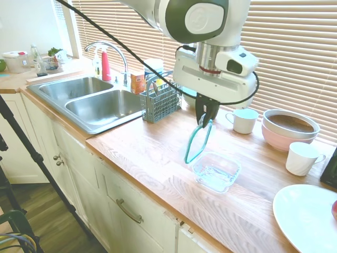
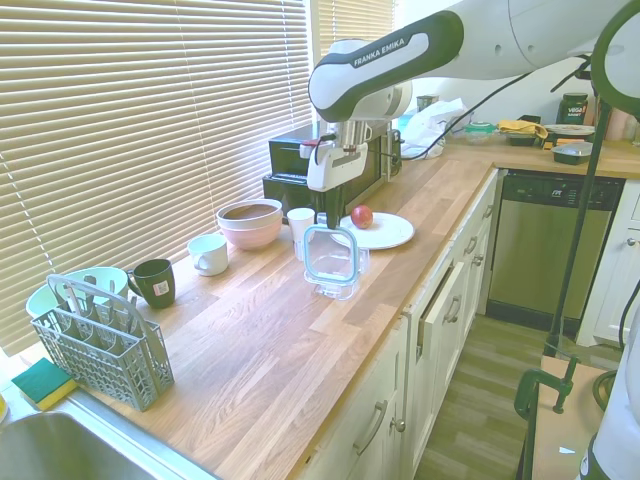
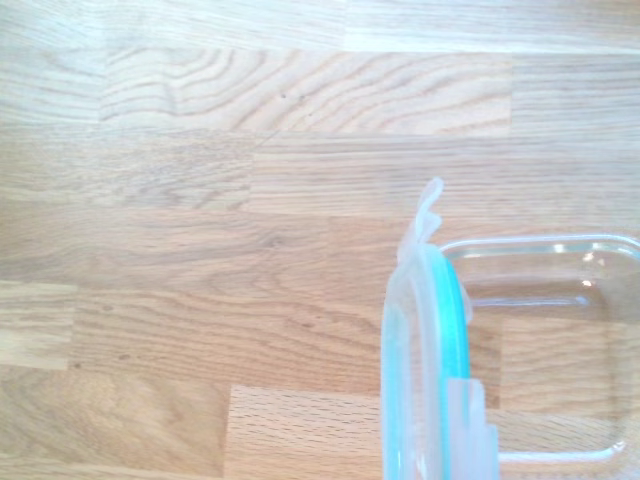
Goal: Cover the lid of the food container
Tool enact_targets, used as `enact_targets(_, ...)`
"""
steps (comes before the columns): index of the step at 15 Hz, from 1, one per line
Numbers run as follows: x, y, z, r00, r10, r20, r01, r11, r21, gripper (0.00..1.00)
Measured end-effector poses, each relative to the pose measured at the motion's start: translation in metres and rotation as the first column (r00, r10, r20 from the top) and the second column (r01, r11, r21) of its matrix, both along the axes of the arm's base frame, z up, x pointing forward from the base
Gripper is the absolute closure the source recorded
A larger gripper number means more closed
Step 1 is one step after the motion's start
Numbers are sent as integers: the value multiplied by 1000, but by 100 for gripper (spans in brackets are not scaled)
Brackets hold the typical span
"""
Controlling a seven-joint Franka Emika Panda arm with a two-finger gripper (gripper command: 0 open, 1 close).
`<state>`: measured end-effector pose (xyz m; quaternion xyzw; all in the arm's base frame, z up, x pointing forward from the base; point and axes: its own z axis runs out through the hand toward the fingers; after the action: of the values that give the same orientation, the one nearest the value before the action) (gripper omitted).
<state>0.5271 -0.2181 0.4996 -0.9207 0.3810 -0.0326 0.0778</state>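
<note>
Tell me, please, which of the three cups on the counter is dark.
The cup nearest the cutlery basket; it is dark green, while the other two are white.

Food container [image 1: 216,171] on worktop [image 1: 158,153] near front edge. Lid [image 1: 198,141] hangs on edge from gripper [image 1: 206,122], over container's sink-side rim. Cup [image 1: 244,120], bowls [image 1: 288,129] behind, twd back edge; plate [image 1: 305,216] opp. side from sink [image 1: 89,97].

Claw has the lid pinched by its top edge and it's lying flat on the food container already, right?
Not quite. The claw does pinch the lid by its top edge, but the lid hangs upright on edge, its lower end at the rim of the food container, which is open on the countertop. The first exterior view shows this.
</note>
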Motion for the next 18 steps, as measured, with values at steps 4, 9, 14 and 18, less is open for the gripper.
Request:
enact_targets(4,0,-15,-11,1000,2,21,-3,999,37,100)
enact_targets(9,1,-37,-21,999,0,48,-4,997,82,100)
enact_targets(14,11,-66,-34,999,-11,46,5,992,122,100)
enact_targets(18,19,-102,-46,999,-25,32,19,986,163,100)
